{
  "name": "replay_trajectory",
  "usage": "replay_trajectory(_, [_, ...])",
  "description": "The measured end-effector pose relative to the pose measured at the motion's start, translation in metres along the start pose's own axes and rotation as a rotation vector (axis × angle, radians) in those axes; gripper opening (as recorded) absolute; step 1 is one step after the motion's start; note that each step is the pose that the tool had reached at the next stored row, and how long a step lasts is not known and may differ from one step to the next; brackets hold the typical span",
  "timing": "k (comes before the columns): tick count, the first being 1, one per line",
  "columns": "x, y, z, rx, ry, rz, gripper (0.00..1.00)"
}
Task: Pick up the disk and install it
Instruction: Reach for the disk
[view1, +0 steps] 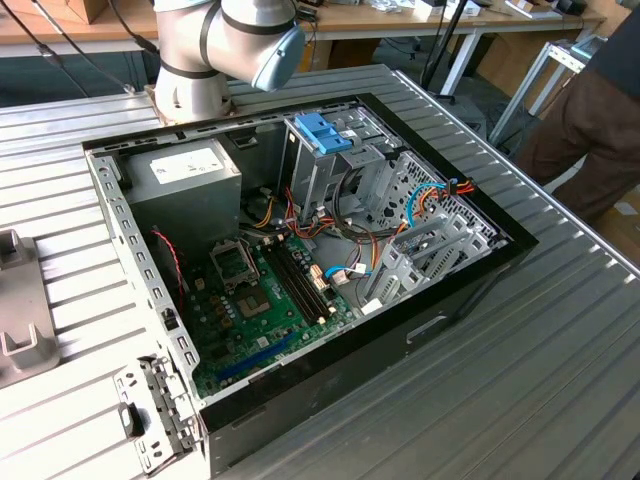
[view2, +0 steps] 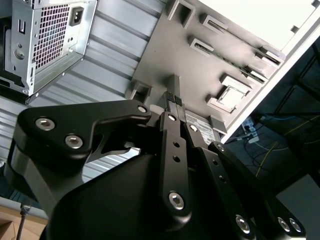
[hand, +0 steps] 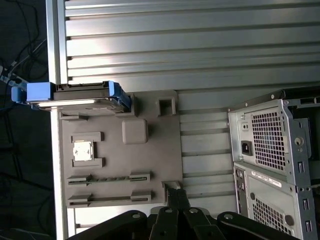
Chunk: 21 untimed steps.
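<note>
Hovering over grey tray (hand: 155, 145), jaws closed; disk (hand: 75, 97) on edge.

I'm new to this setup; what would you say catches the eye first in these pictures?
Probably the open computer case on the ribbed metal table in the exterior view, its green motherboard exposed. Then, in the first wrist view, the disk in its light blue carrier stands on edge at one end of the grey tray, and the black claw hangs over the opposite end.
</note>
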<state>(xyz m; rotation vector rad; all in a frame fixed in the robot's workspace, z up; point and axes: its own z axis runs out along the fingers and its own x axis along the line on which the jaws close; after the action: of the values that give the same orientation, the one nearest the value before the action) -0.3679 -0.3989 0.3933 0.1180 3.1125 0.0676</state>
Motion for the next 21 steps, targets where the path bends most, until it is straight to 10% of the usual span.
replay_trajectory(21, [0.0079, -0.0006, -0.0002, 0.0, 0.0, 0.0, 0.1])
